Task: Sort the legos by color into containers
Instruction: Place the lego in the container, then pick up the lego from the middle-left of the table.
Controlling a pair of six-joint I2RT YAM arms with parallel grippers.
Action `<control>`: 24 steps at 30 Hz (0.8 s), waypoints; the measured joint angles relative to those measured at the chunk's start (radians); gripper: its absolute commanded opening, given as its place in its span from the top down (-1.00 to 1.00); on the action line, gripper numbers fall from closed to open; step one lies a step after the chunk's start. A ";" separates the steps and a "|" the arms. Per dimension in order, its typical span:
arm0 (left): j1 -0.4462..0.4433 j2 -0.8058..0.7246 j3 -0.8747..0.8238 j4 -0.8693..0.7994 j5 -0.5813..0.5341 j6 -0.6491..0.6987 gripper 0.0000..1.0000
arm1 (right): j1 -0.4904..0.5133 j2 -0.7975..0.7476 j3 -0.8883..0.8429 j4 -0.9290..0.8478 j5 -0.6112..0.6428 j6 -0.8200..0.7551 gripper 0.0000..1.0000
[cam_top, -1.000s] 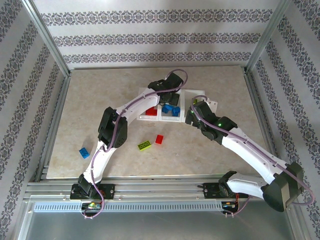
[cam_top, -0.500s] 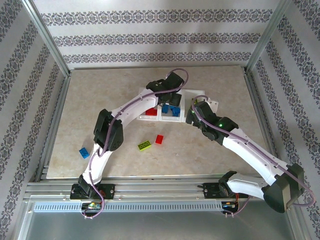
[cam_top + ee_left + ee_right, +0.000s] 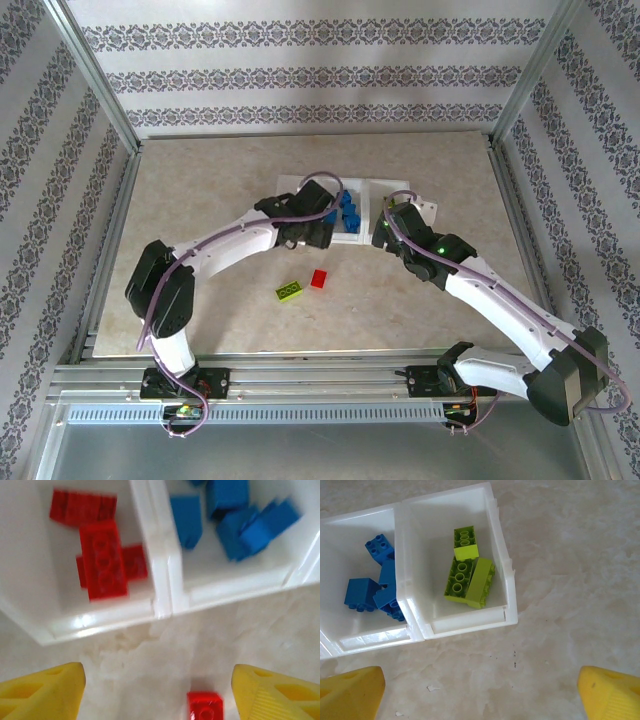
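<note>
The marble table (image 3: pixel 200 200) carries the white three-part tray (image 3: pixel 502 580). My left gripper (image 3: pixel 157 695) hangs at the tray's near edge, jaws apart and empty. My right gripper (image 3: pixel 480 690), near its right end, gapes wide and holds nothing. Red bricks (image 3: pixel 102 565) sit in the left part, blue bricks (image 3: pixel 375 590) in the middle and green bricks (image 3: pixel 467 580) in the right. A loose green brick (image 3: pixel 290 291) and a loose red brick (image 3: pixel 319 279) lie on the table.

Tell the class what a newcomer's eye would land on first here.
The white tray stands out, its compartments holding red bricks, blue bricks and lime green bricks, left to right. Just in front lie a loose red brick and a loose lime green brick.
</note>
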 measured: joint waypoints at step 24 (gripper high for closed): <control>-0.116 0.119 -0.071 0.054 0.068 -0.038 -0.17 | 0.000 -0.007 -0.010 0.000 0.001 0.011 -0.97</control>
